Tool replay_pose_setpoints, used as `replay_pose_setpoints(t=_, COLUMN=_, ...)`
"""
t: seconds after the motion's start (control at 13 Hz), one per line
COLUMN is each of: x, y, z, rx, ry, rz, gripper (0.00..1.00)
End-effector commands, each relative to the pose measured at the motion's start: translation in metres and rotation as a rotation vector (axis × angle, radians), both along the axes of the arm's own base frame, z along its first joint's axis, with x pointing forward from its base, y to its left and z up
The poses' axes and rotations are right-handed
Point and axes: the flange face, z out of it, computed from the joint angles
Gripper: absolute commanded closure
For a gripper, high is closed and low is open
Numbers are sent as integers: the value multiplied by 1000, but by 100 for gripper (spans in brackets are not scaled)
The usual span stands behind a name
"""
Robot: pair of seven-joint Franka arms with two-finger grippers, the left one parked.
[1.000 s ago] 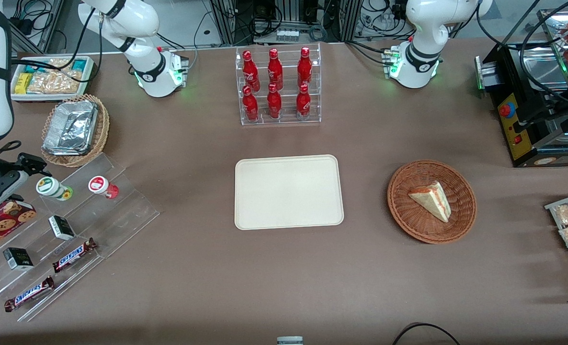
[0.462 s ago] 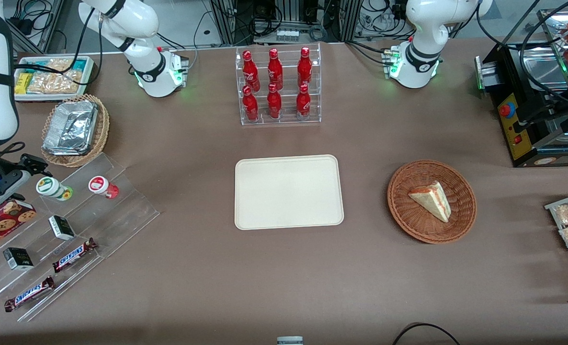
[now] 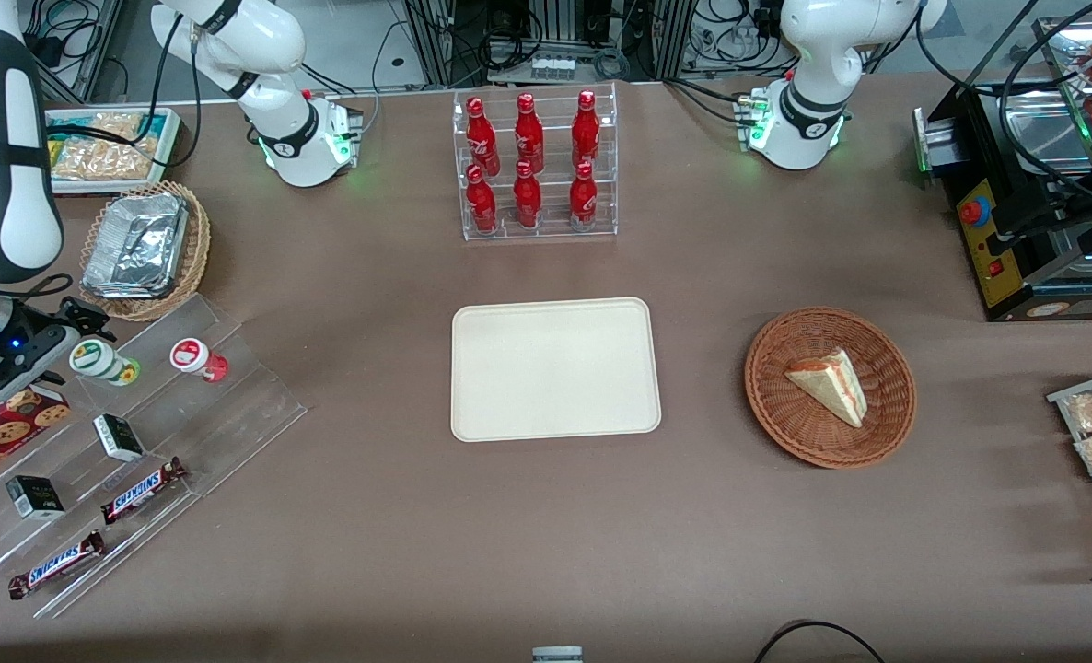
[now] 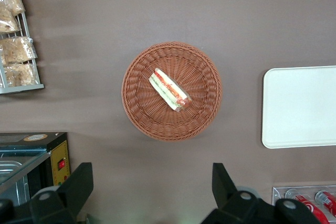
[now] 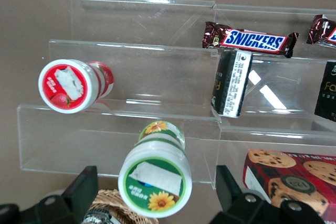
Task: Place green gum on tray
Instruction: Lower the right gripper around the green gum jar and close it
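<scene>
gripper [image 5: 153, 203] open — over green gum [image 5: 155, 179]

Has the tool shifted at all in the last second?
Yes. The tool has crept closer to the green gum on the clear stepped rack, which hasn't moved; its fingers straddle the gum, open.

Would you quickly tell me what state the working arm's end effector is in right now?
Right end effector: open, holding nothing, its fingers either side of the green gum on the clear stepped display, not yet closed on it.

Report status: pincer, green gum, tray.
Pincer open, straddling green gum on acrylic stand. Not gripped. Tray bare. Red gum beside, clear.
</scene>
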Motion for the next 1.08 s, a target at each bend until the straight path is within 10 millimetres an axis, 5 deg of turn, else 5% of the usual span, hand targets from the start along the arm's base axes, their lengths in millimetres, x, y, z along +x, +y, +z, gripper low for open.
replay_pose_setpoints(t=0.0, x=-11, y=1, z=-5, rx=-6, ry=-37, rz=8, gripper=0)
replay_pose_setpoints(t=0.08, x=-12, y=1, z=-9, rx=-8, ry=-39, rz=9, gripper=6)
replay_pose_setpoints(t=0.23, x=-11, y=2, z=-8, rx=-9, ry=-40, rz=29, gripper=78)
replay_pose_setpoints(t=0.31, x=-11, y=2, z=-8, rx=-8, ry=-37, rz=39, gripper=100)
replay_pose_setpoints(t=0.54, x=-8, y=3, z=-1, rx=-9, ry=-38, rz=46, gripper=100)
replay_pose_setpoints(t=0.69, x=2, y=9, z=21, rx=-2, ry=-20, rz=47, gripper=100)
replay_pose_setpoints(t=1.0, x=26, y=68, z=56, rx=6, ry=27, rz=14, gripper=100)
